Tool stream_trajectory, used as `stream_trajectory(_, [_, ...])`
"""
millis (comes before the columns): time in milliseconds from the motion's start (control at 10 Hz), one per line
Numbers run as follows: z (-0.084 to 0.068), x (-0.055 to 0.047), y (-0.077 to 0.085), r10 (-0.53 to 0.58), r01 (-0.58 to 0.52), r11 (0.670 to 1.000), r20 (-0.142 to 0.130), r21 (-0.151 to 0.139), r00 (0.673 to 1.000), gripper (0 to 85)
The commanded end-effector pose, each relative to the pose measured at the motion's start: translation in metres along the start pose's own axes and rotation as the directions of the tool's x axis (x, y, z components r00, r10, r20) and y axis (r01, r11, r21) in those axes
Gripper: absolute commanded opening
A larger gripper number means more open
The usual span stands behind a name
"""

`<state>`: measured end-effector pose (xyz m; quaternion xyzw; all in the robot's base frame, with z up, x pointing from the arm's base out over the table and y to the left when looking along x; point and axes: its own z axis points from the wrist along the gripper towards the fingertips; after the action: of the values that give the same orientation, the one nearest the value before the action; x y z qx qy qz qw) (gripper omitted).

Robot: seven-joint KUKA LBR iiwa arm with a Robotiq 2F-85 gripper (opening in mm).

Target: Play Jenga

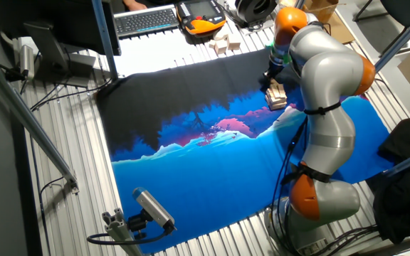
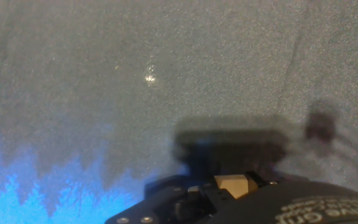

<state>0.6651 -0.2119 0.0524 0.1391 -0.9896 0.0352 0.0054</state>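
Observation:
A small stack of pale tan Jenga blocks [image 1: 277, 97] sits on the dark far part of the printed cloth [image 1: 212, 163], just on the near side of the arm's hand. My gripper [image 1: 272, 80] points down at the cloth just beyond the stack. In the hand view a pale tan block [image 2: 232, 185] shows squeezed between the dark gripper parts at the bottom edge. The gripper's wide shadow [image 2: 229, 142] lies on the grey cloth ahead. The rest of the stack is out of sight in the hand view.
Several loose pale blocks [image 1: 223, 44] lie beyond the cloth's far edge, near a keyboard [image 1: 146, 20] and an orange pendant [image 1: 201, 16]. A camera on a mount [image 1: 151, 210] stands at the near left. The arm's base [image 1: 319, 206] stands at the cloth's near right.

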Motion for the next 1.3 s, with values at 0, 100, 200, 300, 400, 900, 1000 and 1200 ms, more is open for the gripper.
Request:
stream_trajectory(0, [-0.003,-0.002,-0.001,0.014,-0.014,1.000,-0.006,0.000,1.000,17.0])
stream_trajectory(100, [-0.006,-0.004,-0.003,0.029,-0.029,1.000,-0.011,-0.005,1.000,17.0])
stream_trajectory(200, [-0.008,-0.005,-0.006,0.036,-0.036,0.999,-0.019,0.007,0.999,34.0])
stream_trajectory(300, [-0.009,-0.005,-0.008,0.046,-0.046,0.999,-0.012,0.002,0.999,34.0])
stream_trajectory(400, [-0.009,-0.005,-0.008,0.054,-0.054,0.999,-0.005,0.005,0.999,34.0])
stream_trajectory(900, [-0.038,-0.003,-0.014,0.132,-0.133,0.991,-0.049,-0.030,0.990,34.0])
stream_trajectory(1000, [-0.049,-0.002,-0.016,0.141,-0.143,0.989,-0.066,-0.029,0.988,34.0])
stream_trajectory(1200, [-0.053,0.003,-0.013,0.178,-0.181,0.983,-0.071,-0.038,0.981,34.0])
